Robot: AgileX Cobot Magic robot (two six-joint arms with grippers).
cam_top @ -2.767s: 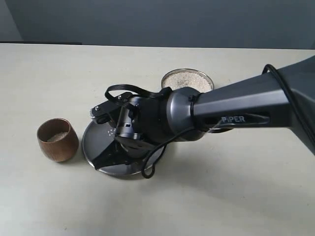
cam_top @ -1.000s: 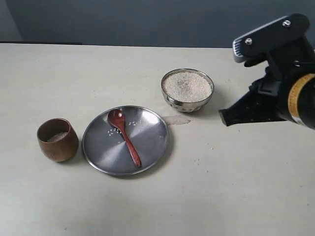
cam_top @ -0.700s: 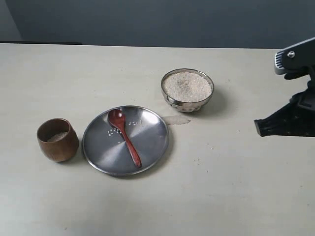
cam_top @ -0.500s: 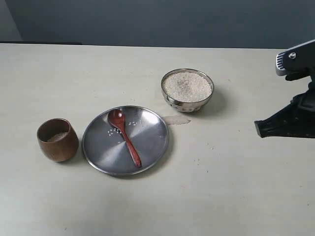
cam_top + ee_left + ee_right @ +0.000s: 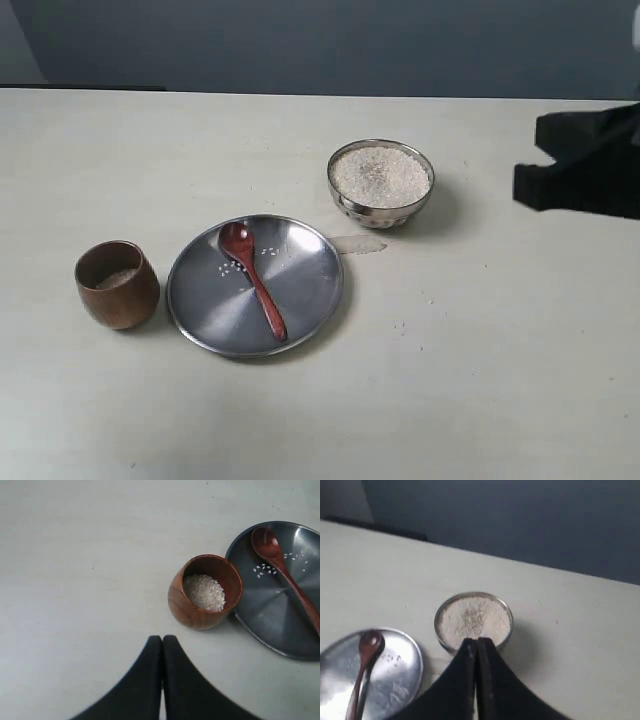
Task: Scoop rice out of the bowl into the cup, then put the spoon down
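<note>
The reddish-brown wooden spoon [image 5: 254, 279] lies free on the wide steel plate [image 5: 310, 290], head toward the back; it also shows as the spoon [image 5: 285, 575] and the spoon [image 5: 364, 665]. The steel bowl [image 5: 381, 185] holds a full heap of rice [image 5: 380, 175]. The brown wooden cup [image 5: 117, 284] stands left of the plate with some rice [image 5: 204, 592] in its bottom. My right gripper [image 5: 477, 641] is shut and empty, held high at the right edge, seen as a dark shape [image 5: 585, 160]. My left gripper [image 5: 162, 638] is shut, empty, near the cup [image 5: 205, 597].
A few loose grains [image 5: 238, 268] lie on the plate beside the spoon head. A pale smear [image 5: 358, 244] marks the table between plate and bowl. A dark wall runs behind the table's far edge.
The right arm has drawn back from over the plate to the right edge and risen, leaving the spoon lying on the plate. Bowl, cup and plate have not moved.
</note>
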